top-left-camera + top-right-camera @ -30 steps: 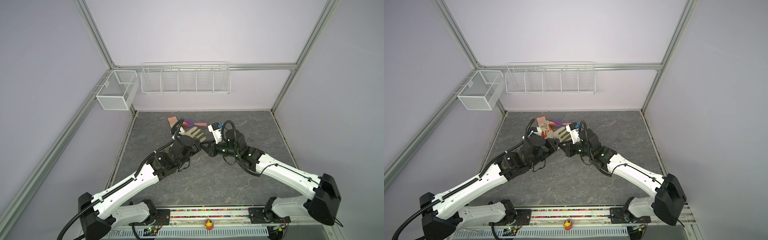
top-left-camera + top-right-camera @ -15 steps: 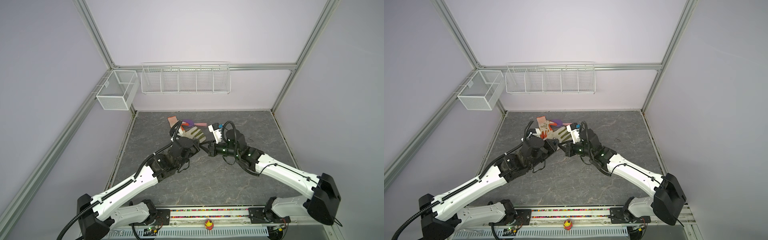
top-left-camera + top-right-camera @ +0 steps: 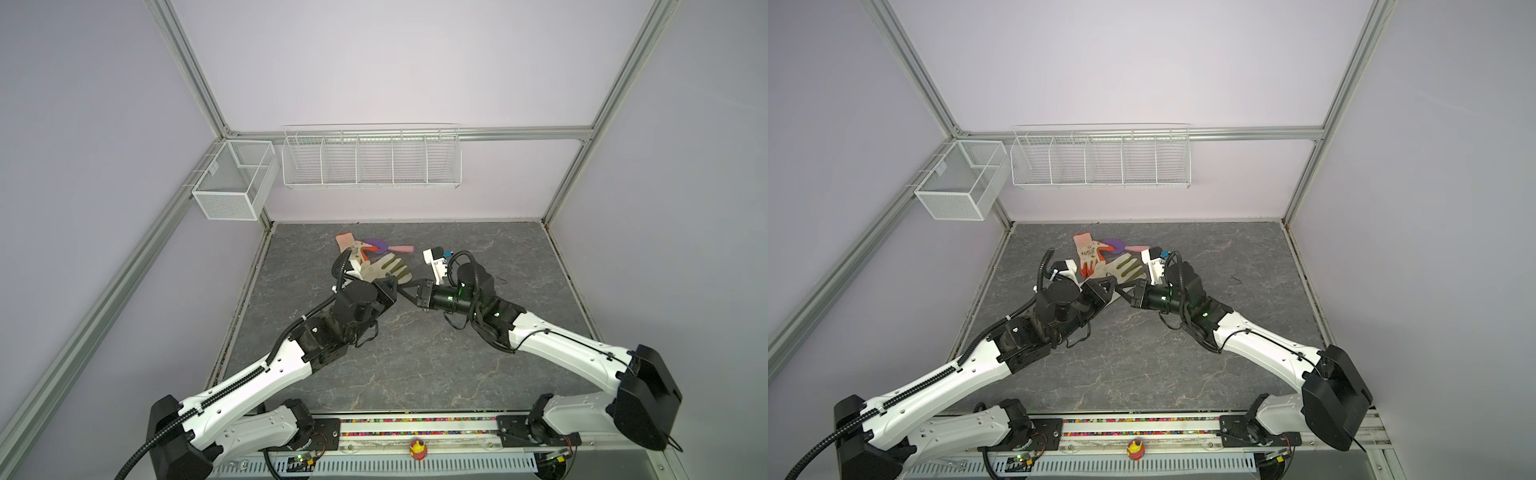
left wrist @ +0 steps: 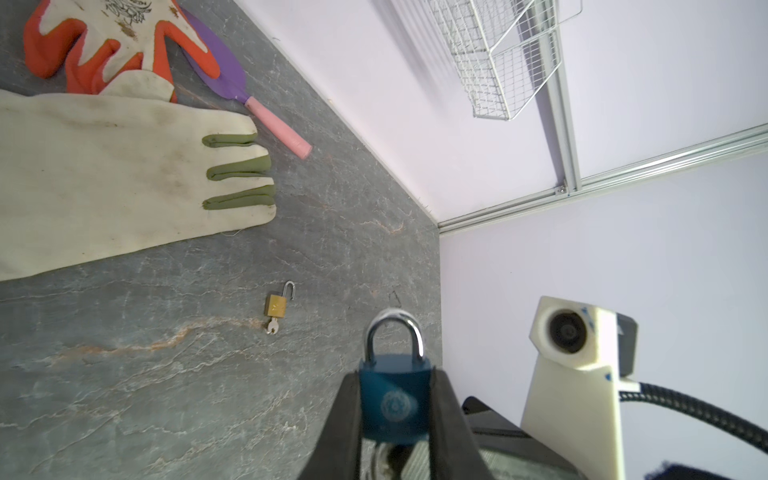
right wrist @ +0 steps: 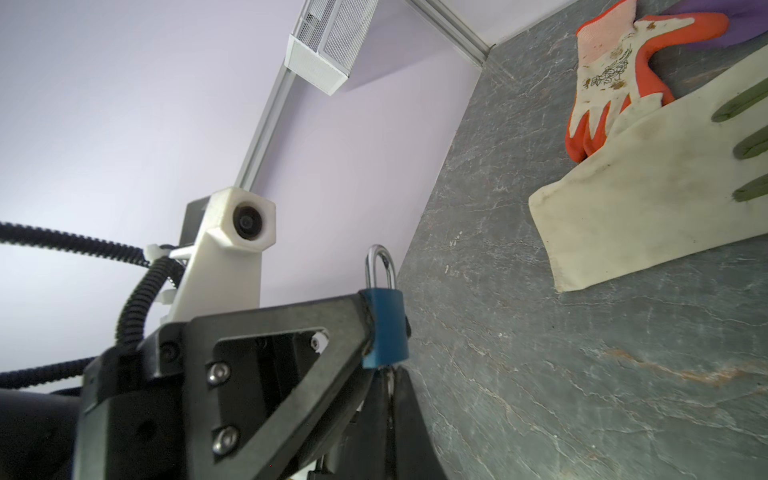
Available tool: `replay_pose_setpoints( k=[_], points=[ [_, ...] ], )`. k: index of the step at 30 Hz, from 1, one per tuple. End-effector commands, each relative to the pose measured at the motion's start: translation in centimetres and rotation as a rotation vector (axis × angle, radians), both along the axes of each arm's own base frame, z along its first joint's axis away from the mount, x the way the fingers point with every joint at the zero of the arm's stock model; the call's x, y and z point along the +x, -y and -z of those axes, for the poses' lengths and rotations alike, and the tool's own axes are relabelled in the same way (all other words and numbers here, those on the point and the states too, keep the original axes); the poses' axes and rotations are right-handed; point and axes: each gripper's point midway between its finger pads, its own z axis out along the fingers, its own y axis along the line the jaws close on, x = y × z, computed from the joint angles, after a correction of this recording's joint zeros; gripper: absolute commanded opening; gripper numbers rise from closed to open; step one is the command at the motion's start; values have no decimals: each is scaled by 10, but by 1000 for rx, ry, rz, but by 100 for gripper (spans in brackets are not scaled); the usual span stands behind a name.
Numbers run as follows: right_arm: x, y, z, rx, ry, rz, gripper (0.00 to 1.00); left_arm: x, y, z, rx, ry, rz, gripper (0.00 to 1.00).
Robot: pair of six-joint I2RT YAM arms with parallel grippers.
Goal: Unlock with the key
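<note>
Grey worktop point(image 3: 415, 374), my left arm point(image 3: 266, 374) and right arm point(image 3: 561, 345) meet nose to nose above its middle, in both top views. Behind them lie a white glove point(image 3: 384, 268), partly over an orange glove point(image 3: 1088, 253), and a purple trowel point(image 4: 216, 62) with a pink handle, none in play. My left jaws are clamped on the blue padlock point(image 4: 394, 401), one finger on each flat side, held up off the worktop with its shackle point(image 4: 394, 332) seated, so it's locked. A brass padlock point(image 4: 276, 306) lies on the worktop well apart, shackle already swung open with its own small key sticking out, ignore it. My right jaws are pressed together right under the blue body on a thin silvery bit, which I take for the key point(image 5: 389, 376); the bow is mostly hidden, and I can't tell how deep it sits. Risks: if I twist off-axis the key may slip in my pinch or bend. The left grip is only on smooth sides, so turning force could spin the padlock in the jaws or push it out. If the key isn't fully home, the turn just jams. Versus a second ago: both arms sit in nearly the same pose, left wrist nudged slightly, and my right jaws have gone from a little apart to fully pinched.
</note>
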Motion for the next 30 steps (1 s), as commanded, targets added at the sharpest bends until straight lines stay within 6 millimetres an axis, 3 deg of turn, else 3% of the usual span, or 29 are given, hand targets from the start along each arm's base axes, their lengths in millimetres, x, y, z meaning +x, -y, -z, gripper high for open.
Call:
replay_pose_setpoints(
  k=[1, 10, 16, 20, 24, 30],
  points=[
    [-21, -12, -52, 213, 32, -106, 6, -12, 25, -6, -87, -4, 116, 0],
    [-22, -9, -50, 218, 20, -97, 6, -12, 23, -13, -117, 28, 109, 0],
    [-21, -5, -29, 33, 94, -74, 7, -11, 11, -14, -28, 34, 77, 0],
    [-20, 4, -16, -70, 138, -43, 23, -11, 0, -10, 61, 33, 60, 0],
    [-19, 18, -9, -168, 182, -12, 30, -13, -14, 0, 220, 25, 55, 0],
    [-22, 43, -9, -311, 252, 6, 57, -21, -25, 24, 434, 7, 121, 0]
  ],
)
